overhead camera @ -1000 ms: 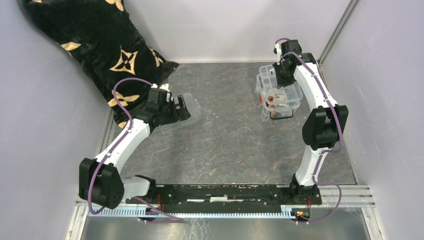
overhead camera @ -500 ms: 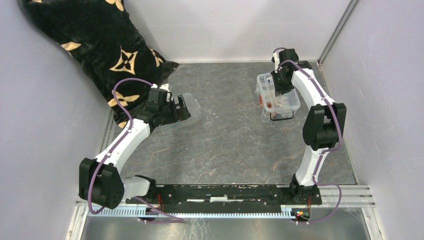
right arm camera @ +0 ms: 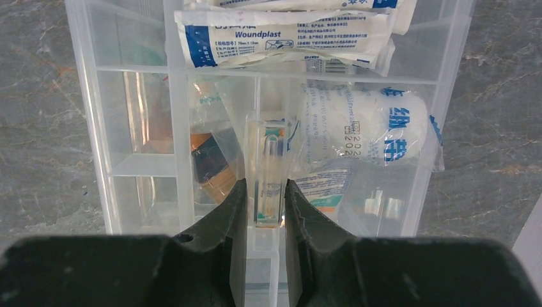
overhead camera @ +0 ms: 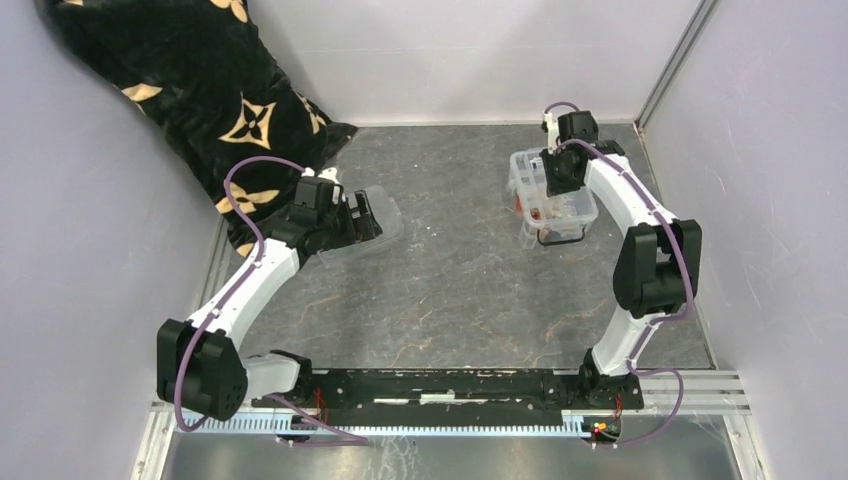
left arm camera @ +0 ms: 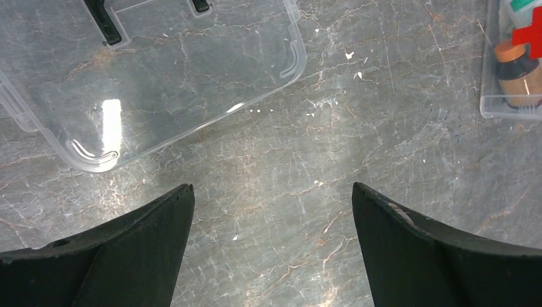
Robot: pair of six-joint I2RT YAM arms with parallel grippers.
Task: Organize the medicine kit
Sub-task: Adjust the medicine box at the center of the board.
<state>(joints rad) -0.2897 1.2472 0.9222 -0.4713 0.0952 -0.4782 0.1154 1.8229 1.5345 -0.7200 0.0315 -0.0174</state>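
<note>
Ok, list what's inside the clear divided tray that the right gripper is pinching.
In the divided tray: Woundplast packets at the far end, a wrapped white bandage roll beside the right gripper. An orange-brown item is too blurred to name; anything beneath these is covered.

Left claw (left arm camera: 271, 188) spread wide, angled down; right claw (right arm camera: 264, 185) pinched on tray handle (right arm camera: 267, 137).
</note>
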